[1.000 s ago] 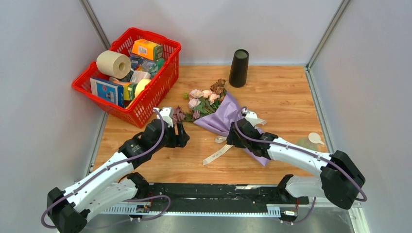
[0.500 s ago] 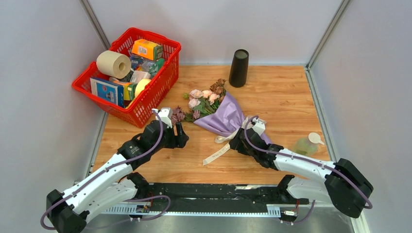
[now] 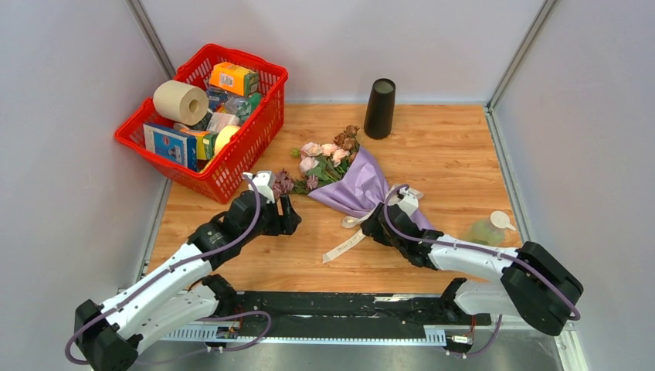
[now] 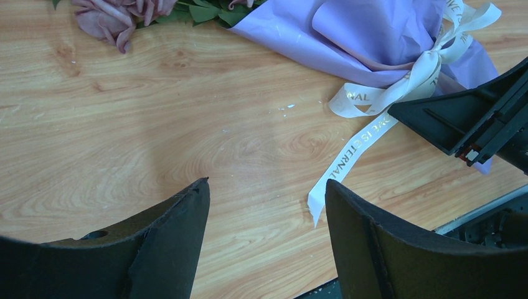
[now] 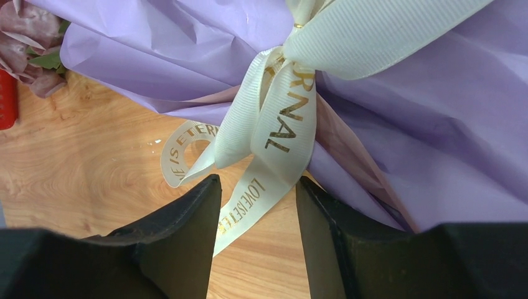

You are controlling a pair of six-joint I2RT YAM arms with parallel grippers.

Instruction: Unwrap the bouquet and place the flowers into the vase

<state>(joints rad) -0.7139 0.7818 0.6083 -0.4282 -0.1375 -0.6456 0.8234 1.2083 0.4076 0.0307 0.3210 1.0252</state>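
The left arm (image 3: pixel 166 274) reaches forward and to the right from its base, low over the desk (image 3: pixel 448 154). Its end effector (image 3: pixel 290 215) is released: in the left wrist view its two fingers stand wide apart over bare wood with nothing between them. The right arm (image 3: pixel 471 255) stretches left across the near part of the desk. Its end effector (image 3: pixel 372 222) is at the tied neck of the bouquet (image 3: pixel 359 185). In the right wrist view its fingers are part-way apart, with the tails of the cream ribbon (image 5: pixel 274 124) hanging in the gap; nothing is clamped, and contact with the pads cannot be told.

There is one bouquet, wrapped and tied, lying on its side mid-desk with the roses (image 3: pixel 324 151) pointing toward the back left. One black vase (image 3: pixel 379 108) stands upright at the back edge, close beside the bouquet's flowers. One red basket (image 3: pixel 232 166) of groceries sits at the back left.
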